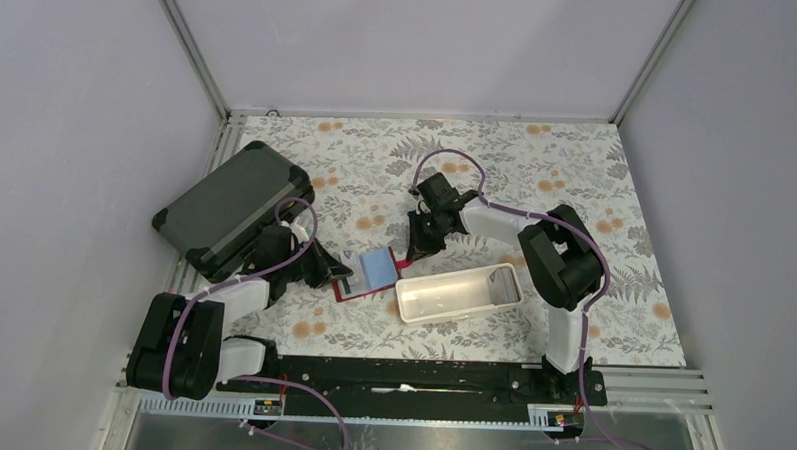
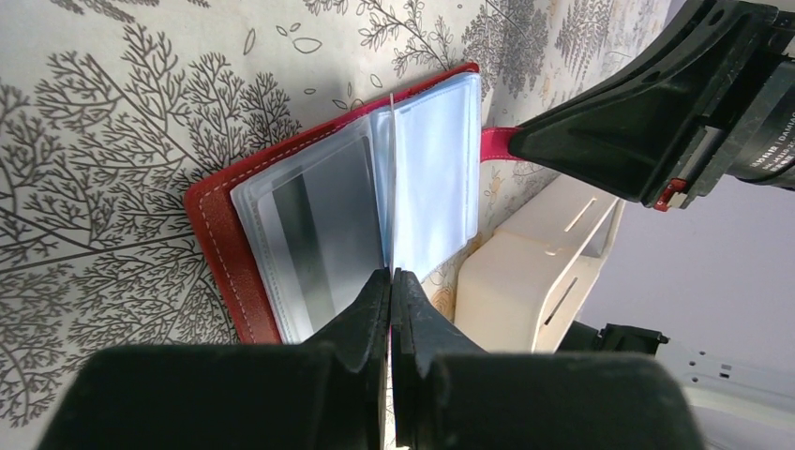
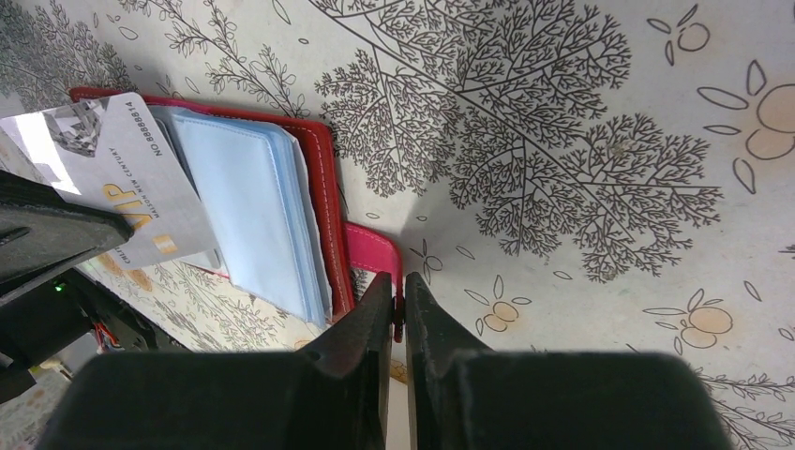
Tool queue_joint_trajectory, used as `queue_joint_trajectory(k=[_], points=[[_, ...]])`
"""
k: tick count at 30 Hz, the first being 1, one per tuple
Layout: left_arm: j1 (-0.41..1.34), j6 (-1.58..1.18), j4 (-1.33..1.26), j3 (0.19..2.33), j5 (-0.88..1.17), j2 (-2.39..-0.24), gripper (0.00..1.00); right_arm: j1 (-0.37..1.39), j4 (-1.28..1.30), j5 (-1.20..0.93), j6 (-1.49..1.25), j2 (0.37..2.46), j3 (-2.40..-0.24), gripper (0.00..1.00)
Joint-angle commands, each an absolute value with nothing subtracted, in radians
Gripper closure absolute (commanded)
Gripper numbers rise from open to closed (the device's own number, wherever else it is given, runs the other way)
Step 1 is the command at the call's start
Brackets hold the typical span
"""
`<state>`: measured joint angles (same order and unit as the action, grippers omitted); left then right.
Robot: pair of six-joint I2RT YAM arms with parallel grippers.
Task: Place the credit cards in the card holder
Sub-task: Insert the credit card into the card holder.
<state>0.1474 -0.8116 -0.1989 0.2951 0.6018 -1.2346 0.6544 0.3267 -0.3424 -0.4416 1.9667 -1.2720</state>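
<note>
The red card holder (image 1: 344,292) lies open on the flowered table between my grippers, its light blue and clear sleeves fanned up. My left gripper (image 1: 341,274) is shut on a pale credit card with gold "VIP" lettering (image 3: 131,183). It holds the card on edge over the sleeves; in the left wrist view the card (image 2: 392,178) shows as a thin line ahead of the left gripper (image 2: 391,274). A grey card (image 2: 319,234) shows inside a clear sleeve of the card holder (image 2: 220,248). My right gripper (image 3: 398,283), also in the top view (image 1: 412,249), is shut on the card holder's red snap strap (image 3: 370,248).
A long white tray (image 1: 441,313) lies just right of the card holder, close to both grippers, and also shows in the left wrist view (image 2: 516,291). A big dark grey hard case (image 1: 225,209) lies at the left, behind the left arm. Walls enclose the table.
</note>
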Motion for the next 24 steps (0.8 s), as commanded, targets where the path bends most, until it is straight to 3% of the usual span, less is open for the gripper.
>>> queue_joint_trajectory(k=[1, 24], points=[[0.150, -0.858, -0.330, 0.275, 0.672, -1.247, 1.00, 0.660, 0.320, -0.346, -0.442, 1.979, -1.279, 1.00], [0.149, -0.853, -0.269, 0.279, 0.647, -1.218, 1.00, 0.660, 0.353, -0.319, -0.427, 1.972, -1.289, 1.00]])
